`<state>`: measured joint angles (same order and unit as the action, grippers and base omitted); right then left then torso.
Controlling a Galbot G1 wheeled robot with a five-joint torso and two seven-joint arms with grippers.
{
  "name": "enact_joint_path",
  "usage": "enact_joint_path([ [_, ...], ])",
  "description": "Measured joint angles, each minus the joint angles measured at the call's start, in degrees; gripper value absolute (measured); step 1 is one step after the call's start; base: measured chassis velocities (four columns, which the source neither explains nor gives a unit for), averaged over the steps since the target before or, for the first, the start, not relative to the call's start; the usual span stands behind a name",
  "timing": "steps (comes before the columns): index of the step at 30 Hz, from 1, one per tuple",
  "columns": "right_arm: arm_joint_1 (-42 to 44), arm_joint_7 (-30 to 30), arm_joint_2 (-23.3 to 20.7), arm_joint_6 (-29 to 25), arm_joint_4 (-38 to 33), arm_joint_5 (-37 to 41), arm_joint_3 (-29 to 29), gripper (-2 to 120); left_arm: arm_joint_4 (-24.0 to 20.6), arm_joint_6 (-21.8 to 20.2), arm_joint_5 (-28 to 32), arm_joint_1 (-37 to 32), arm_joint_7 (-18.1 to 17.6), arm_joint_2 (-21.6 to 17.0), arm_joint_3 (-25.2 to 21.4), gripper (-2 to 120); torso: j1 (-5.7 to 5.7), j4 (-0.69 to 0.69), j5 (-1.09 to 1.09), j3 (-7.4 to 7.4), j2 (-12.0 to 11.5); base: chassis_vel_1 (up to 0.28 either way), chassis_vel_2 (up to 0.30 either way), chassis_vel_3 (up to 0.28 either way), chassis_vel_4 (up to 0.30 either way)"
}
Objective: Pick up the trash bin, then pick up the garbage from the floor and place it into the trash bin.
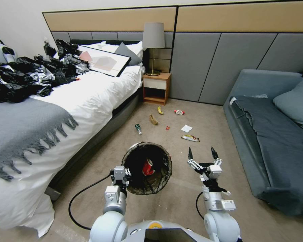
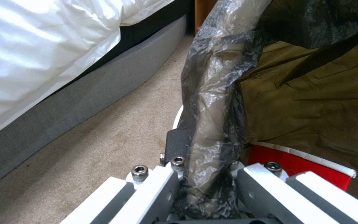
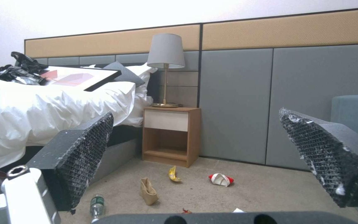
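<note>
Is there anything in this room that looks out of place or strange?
Yes. A heap of black and silver plastic sheeting lies on the bed, and a framed picture lies flat against the pillows. Litter is scattered on the carpet by the nightstand.

A beige carpet [image 1: 198,188] runs to a far wall of grey and tan padded panels [image 1: 225,50], with a white-sheeted bed [image 1: 91,97] on the left, a wooden nightstand [image 1: 156,88] carrying a grey-shaded lamp [image 1: 153,40] beside it, and a blue-grey sofa [image 1: 276,134] on the right.
</note>
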<state>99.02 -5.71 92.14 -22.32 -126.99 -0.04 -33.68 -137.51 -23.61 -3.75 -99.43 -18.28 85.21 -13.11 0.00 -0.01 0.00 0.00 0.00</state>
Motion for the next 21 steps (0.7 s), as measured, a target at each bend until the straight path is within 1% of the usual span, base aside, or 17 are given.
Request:
enact_joint_path([
  [12, -0.36, 0.21, 0.0, 0.04, -0.12, 0.27, -0.34, 100, 0.13, -0.08, -0.67, -0.02, 0.0, 0.09, 0.19, 0, 0.0, 0.0, 0.0, 0.0, 0.0, 0.0, 0.0, 0.0, 0.0],
  [21, -0.44, 1.54, 0.0, 0.6, -0.22, 0.58, -0.76, 100, 0.24, -0.08, -0.73, 0.01, 0.03, 0.03, 0.23, 0, 0.0, 0.01, 0.0, 0.0, 0.0, 0.0, 0.0, 0.0, 0.0],
])
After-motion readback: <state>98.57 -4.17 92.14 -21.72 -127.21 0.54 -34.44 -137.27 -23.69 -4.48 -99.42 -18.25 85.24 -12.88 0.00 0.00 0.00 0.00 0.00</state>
